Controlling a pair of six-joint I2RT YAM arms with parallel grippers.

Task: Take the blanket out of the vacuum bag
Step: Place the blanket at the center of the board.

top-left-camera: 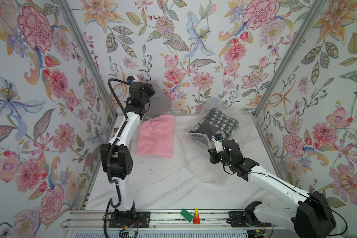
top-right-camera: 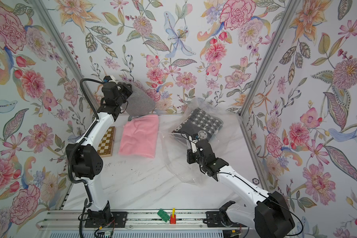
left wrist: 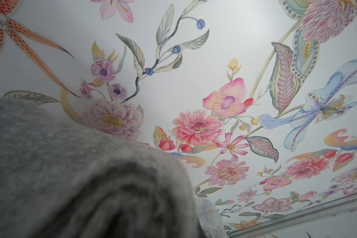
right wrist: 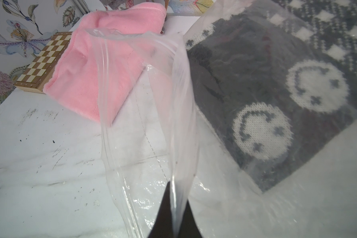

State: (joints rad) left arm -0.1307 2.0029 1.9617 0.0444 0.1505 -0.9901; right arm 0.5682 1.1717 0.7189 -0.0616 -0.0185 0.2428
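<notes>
My right hand (right wrist: pixel 173 197) is pressed together on a fold of the large clear crinkly plastic vacuum bag (top-left-camera: pixel 194 164). It pinches the film beside the zip track and holds that edge up off the white marbled tabletop (top-left-camera: pixel 163 185). The dark grey knitted blanket with white checks and smiley faces (top-left-camera: pixel 216 123) lies inside the bag, at about 2 o'clock on the tabletop. In both top views it sits just past that hand, toward 12 o'clock. My left hand (top-left-camera: pixel 152 91) is raised at 11 o'clock by the back wall. It is closed and, as far as I can judge, grips a fuzzy plain grey blanket (top-left-camera: pixel 160 103) that hangs clear of the bag. A folded pink fleece blanket (top-left-camera: pixel 156 136) rests below it. So the right hand is nearer but occupied. I reckon the left must let go and cross toward 3 o'clock to reach the raised mouth.
</notes>
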